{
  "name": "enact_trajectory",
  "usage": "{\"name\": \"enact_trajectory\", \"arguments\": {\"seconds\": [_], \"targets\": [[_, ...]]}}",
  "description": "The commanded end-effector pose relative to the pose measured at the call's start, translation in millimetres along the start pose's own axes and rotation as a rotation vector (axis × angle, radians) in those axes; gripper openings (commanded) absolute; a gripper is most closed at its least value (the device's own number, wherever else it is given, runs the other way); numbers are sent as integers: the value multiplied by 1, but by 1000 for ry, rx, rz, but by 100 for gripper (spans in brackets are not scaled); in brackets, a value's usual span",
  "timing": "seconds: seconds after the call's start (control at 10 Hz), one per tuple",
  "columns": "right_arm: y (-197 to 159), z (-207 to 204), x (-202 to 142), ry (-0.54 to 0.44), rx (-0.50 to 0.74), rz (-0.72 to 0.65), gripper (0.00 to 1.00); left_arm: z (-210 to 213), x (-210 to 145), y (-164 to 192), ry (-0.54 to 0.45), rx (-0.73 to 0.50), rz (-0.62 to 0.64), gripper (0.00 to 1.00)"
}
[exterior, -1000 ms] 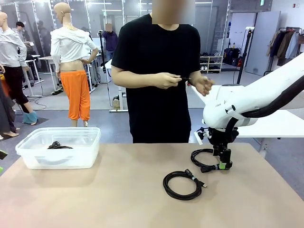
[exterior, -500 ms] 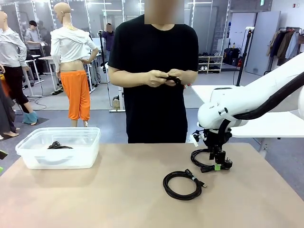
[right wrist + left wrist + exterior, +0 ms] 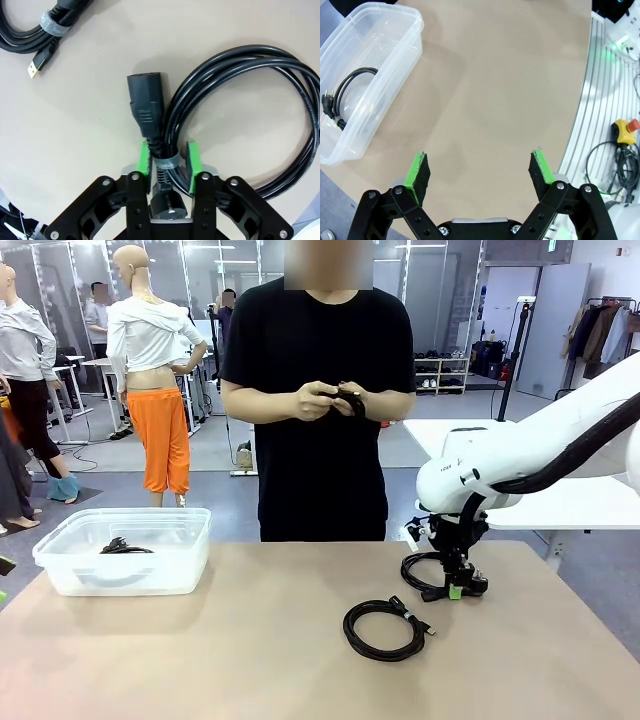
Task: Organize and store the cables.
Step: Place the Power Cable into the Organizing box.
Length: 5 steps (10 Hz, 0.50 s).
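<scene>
Low in frame, the right fingers (image 3: 193, 160) pinched a coiled cable (image 3: 240, 60) at its band; the left fingers (image 3: 418, 172) stood spread over the worktop (image 3: 510, 75).

Below my left claw (image 3: 480, 167), jaws spread wide, the surface (image 3: 510, 90) is bare, and only the clear tub (image 3: 365, 75) walls off one side. Between that tub and my right claw (image 3: 461, 588), clamped on one cable coil (image 3: 250, 57), a second coil (image 3: 383, 628) lies in the way. The person's hands (image 3: 335, 400) are held up, clear of the surface at its far side.
</scene>
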State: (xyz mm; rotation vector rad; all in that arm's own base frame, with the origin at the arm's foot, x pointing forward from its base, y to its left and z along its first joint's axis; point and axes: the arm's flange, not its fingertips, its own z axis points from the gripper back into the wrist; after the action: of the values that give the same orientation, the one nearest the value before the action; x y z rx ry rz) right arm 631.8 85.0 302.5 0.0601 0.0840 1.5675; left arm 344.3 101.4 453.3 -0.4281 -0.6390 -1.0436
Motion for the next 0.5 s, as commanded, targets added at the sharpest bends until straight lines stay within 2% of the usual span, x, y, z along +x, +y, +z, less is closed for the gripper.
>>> {"name": "enact_trajectory", "arguments": {"seconds": [0.0,0.2,0.4], "targets": [[1,1,-1,1,-1,18,0,0,1,-2,-7,-8,13,100],[2,4,-1,13,-4,16,0,0,1,-2,-7,-8,13,100],[13,40,2,-3,-59,3,0,0,1,-2,-7,-8,13,100]]}}
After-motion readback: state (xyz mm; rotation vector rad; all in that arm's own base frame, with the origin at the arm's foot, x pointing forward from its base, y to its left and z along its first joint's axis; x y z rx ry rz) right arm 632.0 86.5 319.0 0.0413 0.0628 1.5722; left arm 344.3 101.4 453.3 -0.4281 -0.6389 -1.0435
